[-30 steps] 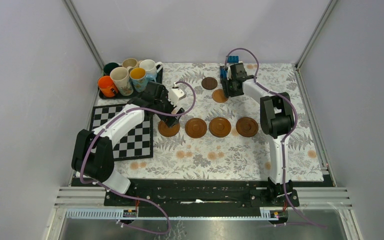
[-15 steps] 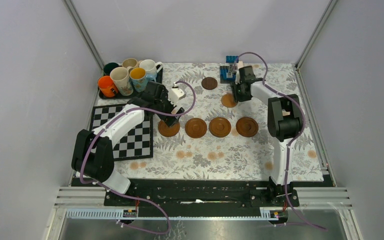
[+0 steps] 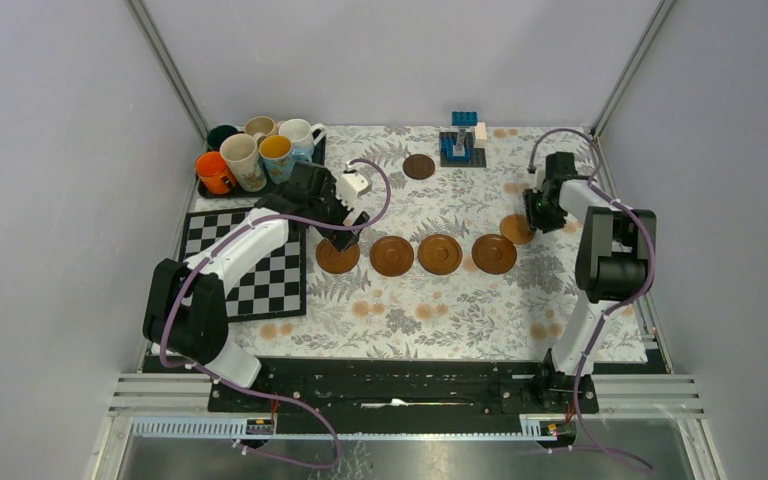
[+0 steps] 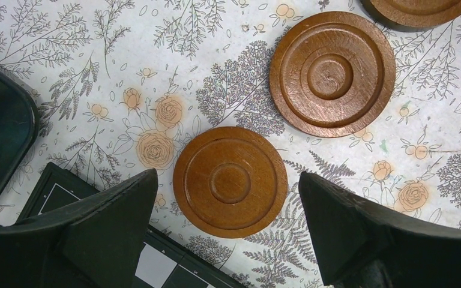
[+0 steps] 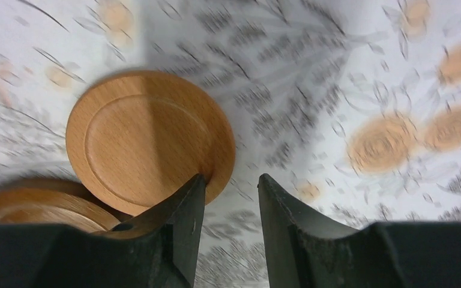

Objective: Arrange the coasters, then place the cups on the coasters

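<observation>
Rt wrist view: motion blur smears tabletop [image 5: 336, 60] print, darker coaster [image 5: 36, 207] half-hidden behind right hand [image 5: 231, 180]; left wrist view: third coaster [image 4: 417, 9] cut off at top edge, black tray [image 4: 0, 132] at left.

open cloth [image 3: 400, 320] runs across the near side, in front of the row of four coasters [image 3: 440, 254]. the left gripper [image 3: 345, 238] hangs over the row's left end; the right gripper [image 3: 538, 214] and a pale coaster [image 3: 512, 230] crowd its right end. cups [image 3: 243, 160] fill the far left corner; blue blocks [image 3: 462, 143] and a dark coaster [image 3: 419, 166] stand far centre.
</observation>
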Controlling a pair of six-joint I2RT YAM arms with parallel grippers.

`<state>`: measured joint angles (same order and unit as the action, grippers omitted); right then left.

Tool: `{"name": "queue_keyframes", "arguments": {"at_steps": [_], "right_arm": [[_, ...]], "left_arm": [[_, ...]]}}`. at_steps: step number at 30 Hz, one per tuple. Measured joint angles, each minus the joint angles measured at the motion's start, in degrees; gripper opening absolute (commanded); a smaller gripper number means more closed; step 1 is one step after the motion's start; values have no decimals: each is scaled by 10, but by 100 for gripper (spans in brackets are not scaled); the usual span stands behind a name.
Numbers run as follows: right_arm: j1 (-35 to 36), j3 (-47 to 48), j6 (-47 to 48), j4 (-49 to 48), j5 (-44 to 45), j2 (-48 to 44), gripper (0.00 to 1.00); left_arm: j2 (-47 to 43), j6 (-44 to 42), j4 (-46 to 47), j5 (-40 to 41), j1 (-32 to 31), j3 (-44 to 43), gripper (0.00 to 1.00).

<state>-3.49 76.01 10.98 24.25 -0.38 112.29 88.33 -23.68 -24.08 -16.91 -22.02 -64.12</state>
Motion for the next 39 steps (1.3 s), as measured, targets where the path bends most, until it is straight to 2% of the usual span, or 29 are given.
{"name": "queue_keyframes", "arguments": {"at_steps": [9, 20, 30, 39], "right_arm": [[-64, -93, 49, 11, 24, -73, 45], [-75, -176, 114, 10, 36, -142, 46], [-76, -149, 118, 62, 19, -143, 50], [-73, -58, 89, 81, -66, -143, 59]], "left_arm": [[0, 12, 2, -5, 0, -7, 99], [4, 13, 3, -7, 0, -8, 99], [4, 17, 7, -9, 0, -8, 99], [4, 32, 8, -9, 0, -8, 99]]}}
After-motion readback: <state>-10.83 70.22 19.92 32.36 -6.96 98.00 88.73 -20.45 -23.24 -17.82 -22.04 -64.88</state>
